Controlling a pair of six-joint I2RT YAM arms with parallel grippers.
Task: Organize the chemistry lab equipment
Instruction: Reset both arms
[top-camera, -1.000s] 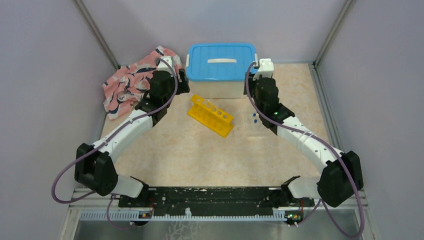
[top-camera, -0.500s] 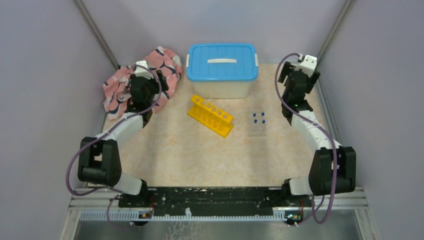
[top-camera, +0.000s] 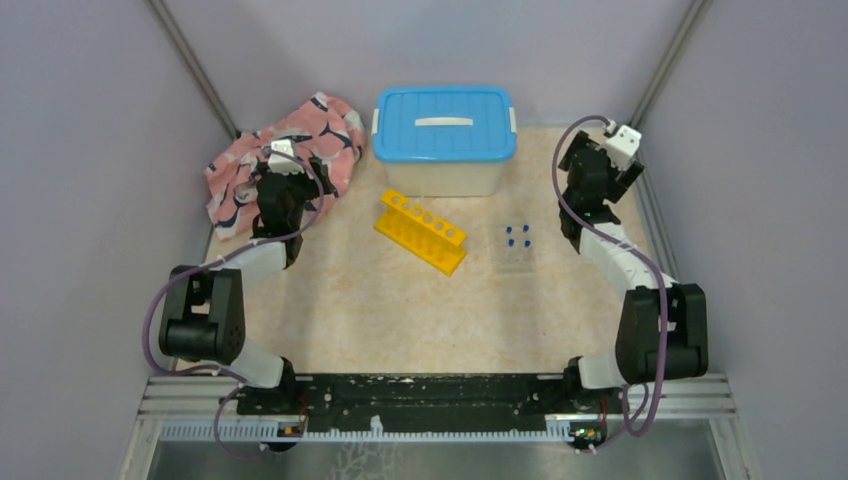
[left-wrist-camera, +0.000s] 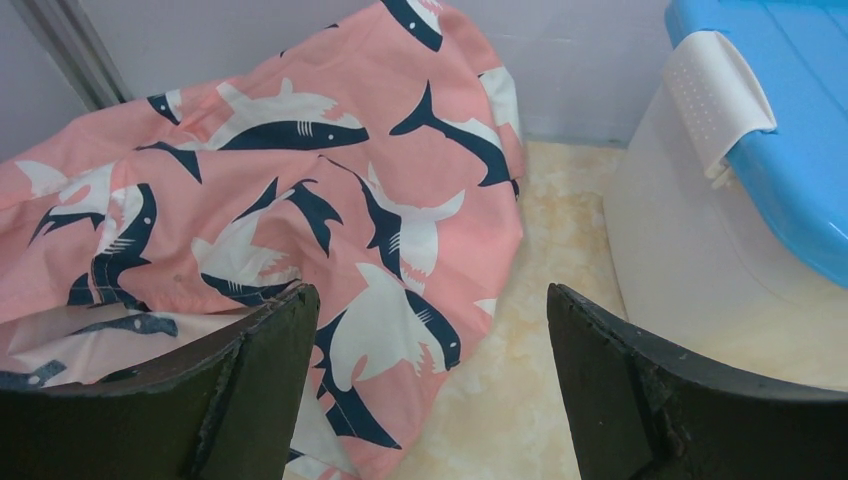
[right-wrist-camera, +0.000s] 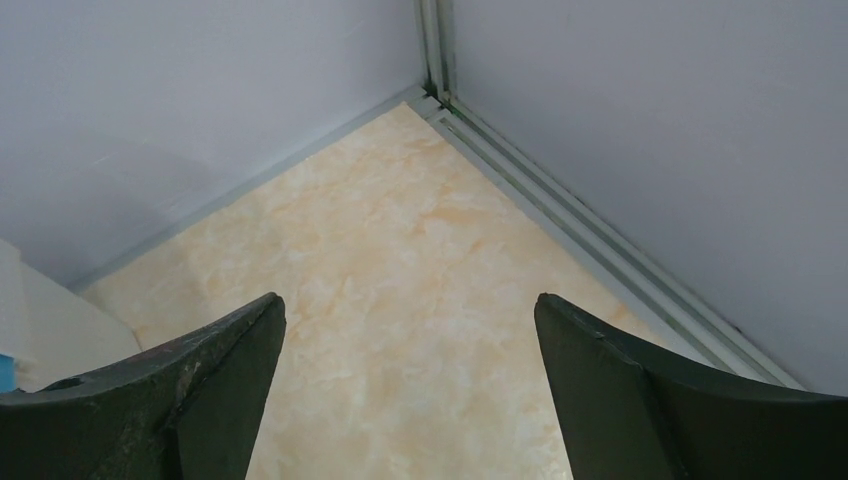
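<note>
rack (top-camera: 421, 231): 1 | blue-capped tubes (top-camera: 517, 248): 4 | bin (top-camera: 444, 176): 1 | cloth (top-camera: 240, 180): 1

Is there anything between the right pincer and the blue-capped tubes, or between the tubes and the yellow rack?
Nothing visible. The right pincer is open and faces the far right corner, away from the blue-capped tubes. Only bare table lies between them, and between the tubes and the yellow rack.

No readable text, label, brand, number or sign in any view. White bin with blue lid (top-camera: 444, 122): plain surface. Pink cloth (top-camera: 235, 175): only fish print, no letters. Yellow rack (top-camera: 421, 231): no marking legible.
</note>
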